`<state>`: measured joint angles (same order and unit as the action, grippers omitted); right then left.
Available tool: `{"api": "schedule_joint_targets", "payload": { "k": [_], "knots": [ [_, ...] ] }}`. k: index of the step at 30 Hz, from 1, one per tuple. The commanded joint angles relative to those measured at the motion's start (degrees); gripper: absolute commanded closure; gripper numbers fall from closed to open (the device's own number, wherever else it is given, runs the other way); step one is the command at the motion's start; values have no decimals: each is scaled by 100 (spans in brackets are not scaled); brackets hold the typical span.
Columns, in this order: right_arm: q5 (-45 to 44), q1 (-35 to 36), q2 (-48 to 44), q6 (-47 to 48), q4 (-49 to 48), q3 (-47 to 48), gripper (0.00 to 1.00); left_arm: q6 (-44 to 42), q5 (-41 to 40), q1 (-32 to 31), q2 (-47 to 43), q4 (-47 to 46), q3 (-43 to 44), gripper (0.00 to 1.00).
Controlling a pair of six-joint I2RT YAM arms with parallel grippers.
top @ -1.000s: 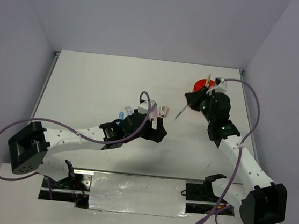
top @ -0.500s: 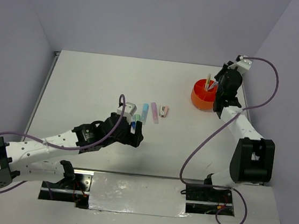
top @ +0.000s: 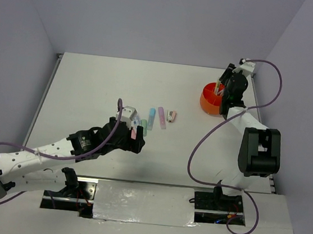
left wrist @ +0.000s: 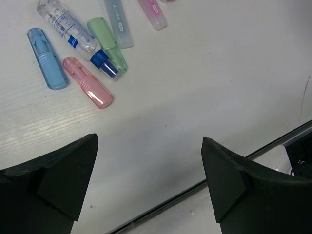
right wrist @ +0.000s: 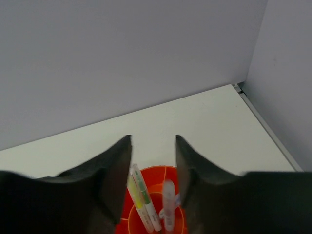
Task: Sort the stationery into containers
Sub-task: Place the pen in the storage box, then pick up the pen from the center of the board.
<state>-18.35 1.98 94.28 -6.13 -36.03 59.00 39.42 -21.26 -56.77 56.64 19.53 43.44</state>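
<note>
Left fingers (left wrist: 58,175) spread wide and empty above the surface (left wrist: 204,68), near the loose pastel stationery (left wrist: 87,82), light, stiff, slick plastic pieces probably best pinched across the middle, while the right fingers (right wrist: 114,170), slightly parted, hover over the orange pot (top: 207,106).

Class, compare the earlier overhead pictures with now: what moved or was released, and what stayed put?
The right gripper swung from in front of the orange pot to above it and its jaws parted, apparently dropping its thin pen, blurred below them. The left gripper, open throughout, drew back near-left off the row of stationery. Pot and row stayed put.
</note>
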Motion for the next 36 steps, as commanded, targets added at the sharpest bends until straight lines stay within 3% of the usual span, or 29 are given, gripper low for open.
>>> {"api": "schedule_joint_targets", "payload": {
  "k": [1, 3, 4, 7, 12, 16, 19, 23, 25, 28, 31, 36],
  "knots": [
    [121, -31, 20, 33, -457, 6, 48, 119, -195, 0, -110, 51, -73, 1],
    [121, -40, 47, -28, -387, -20, 38, 154, -195, 0, -127, 86, -99, 1],
    [121, -40, 21, -55, -344, -29, 29, 171, -195, 0, -136, 86, -116, 1],
    [261, -40, -163, -99, -151, 6, 20, 259, -291, 8, -189, 139, -160, 1],
    [603, 4, -1006, -800, 621, 24, 17, 794, -721, 87, 4, 559, -29, 1],
    [859, 171, -1851, -1863, 2158, -283, 13, 1102, -713, 359, 486, 622, 94, 1],
    [1272, 495, -2273, -2357, 2293, -1029, 13, 998, -503, 772, 855, 403, 121, 1],
    [720, 1461, -2756, -2270, 2934, -1584, 12, 901, -335, 1238, 1322, 385, 472, 1],
    [482, 1891, -3002, -2322, 3391, -1795, 12, 927, -397, 1318, 1638, 507, 647, 4],
    [744, 2244, -3468, -2436, 3629, -2234, 13, 779, -406, 1441, 2059, 605, 990, 19],
    [842, 2534, -4126, -2559, 3944, -2647, 14, 481, -257, 1703, 2446, 578, 1227, 21],
    [1175, 2641, -5408, -2806, 4218, -3131, 15, 32, 33, 2064, 3036, 571, 1501, 35]
  ]
}}
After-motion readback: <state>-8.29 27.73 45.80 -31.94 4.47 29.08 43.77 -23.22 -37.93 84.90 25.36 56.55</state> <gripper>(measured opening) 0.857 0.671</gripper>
